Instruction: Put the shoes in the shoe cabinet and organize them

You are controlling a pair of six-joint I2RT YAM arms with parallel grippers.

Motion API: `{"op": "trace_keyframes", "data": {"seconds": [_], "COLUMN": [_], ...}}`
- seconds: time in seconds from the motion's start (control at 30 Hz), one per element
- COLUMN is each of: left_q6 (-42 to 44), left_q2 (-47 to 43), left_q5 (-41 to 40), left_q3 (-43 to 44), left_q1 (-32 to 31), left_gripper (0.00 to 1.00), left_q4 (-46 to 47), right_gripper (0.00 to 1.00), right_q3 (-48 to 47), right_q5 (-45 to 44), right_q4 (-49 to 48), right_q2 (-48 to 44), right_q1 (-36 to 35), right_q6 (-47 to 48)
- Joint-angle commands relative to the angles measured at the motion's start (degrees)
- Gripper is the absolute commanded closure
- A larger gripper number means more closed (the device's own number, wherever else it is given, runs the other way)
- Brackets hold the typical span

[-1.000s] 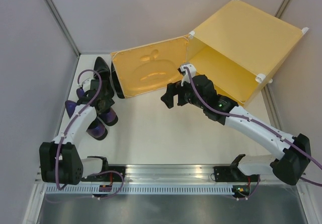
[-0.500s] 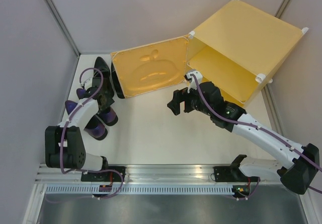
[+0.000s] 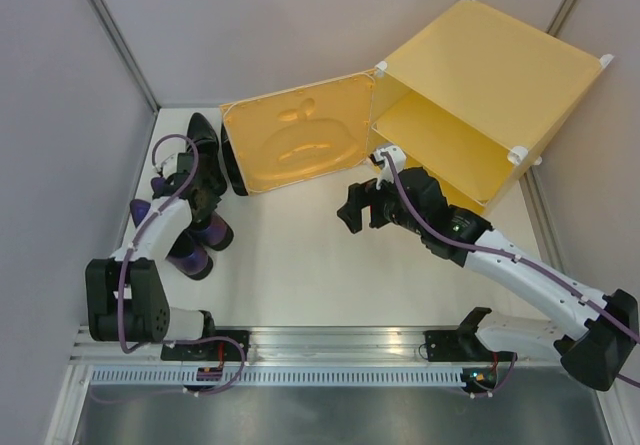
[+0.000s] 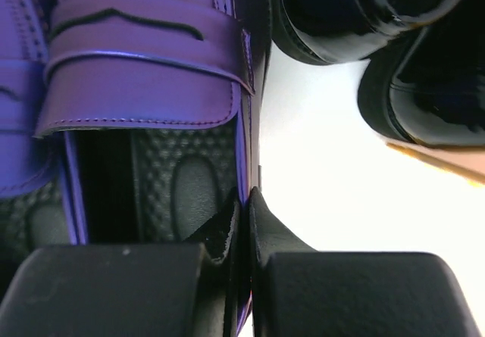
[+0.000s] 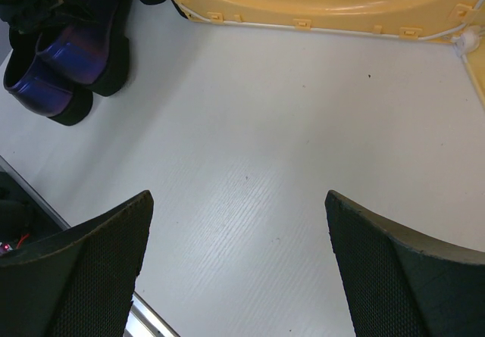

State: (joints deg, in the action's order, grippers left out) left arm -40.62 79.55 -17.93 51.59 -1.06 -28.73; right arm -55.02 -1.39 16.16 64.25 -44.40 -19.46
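While my left gripper pinches the side wall of a purple shoe beside the black pair, I see my right gripper wide open above the bench, near the open shoe cabinet

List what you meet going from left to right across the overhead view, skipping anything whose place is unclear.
The dark purple shoes → black shoes → apple-embossed cabinet door → yellow shoe cabinet.

Left pincer on a purple shoe near the open yellow cabinet
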Motion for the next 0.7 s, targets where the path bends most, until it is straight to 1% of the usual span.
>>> {"op": "trace_keyframes", "data": {"seconds": [0.0, 0.2, 0.37, 0.43, 0.47, 0.53, 0.67], "left_q6": [0.37, 2.65, 6.78, 8.62, 11.15, 14.59, 17.41], "left_q2": [-6.77, -14.14, -18.28, -20.65, -21.36, -23.81, -29.08], "left_q5": [-4.12, -5.44, -5.89, -4.22, -1.00, 1.75, 6.93], "left_q3": [3.25, 8.60, 16.86, 19.58, 20.47, 22.57, 25.13], "left_q1": [0.53, 0.62, 0.53, 0.53, 0.53, -0.17, -0.52], "left_gripper": [0.98, 0.98, 0.98, 0.98, 0.98, 0.98, 0.98], "left_q4": [-3.17, -7.65, -13.97, -14.51, -14.51, -14.42, -13.98], "right_gripper": [0.02, 0.02, 0.02, 0.02, 0.02, 0.02, 0.02], "right_q3": [0.53, -0.08, -0.96, -1.22, -1.49, -1.49, -1.31], "right_q5": [-0.90, -0.90, -0.72, -0.72, -0.90, -1.16, -1.51], "right_q4": [0.01, 0.80, 1.85, 2.47, 2.73, 3.08, 3.35], "right_q2": [-1.93, -2.90, -3.60, -4.13, -4.31, -4.83, -5.80], "right_q1": [-0.07, -0.07, -0.07, -0.07, -0.07, -0.07, 0.02], "right_q6": [0.39, -0.14, -0.40, -0.40, -0.40, -0.58, -1.10]}}
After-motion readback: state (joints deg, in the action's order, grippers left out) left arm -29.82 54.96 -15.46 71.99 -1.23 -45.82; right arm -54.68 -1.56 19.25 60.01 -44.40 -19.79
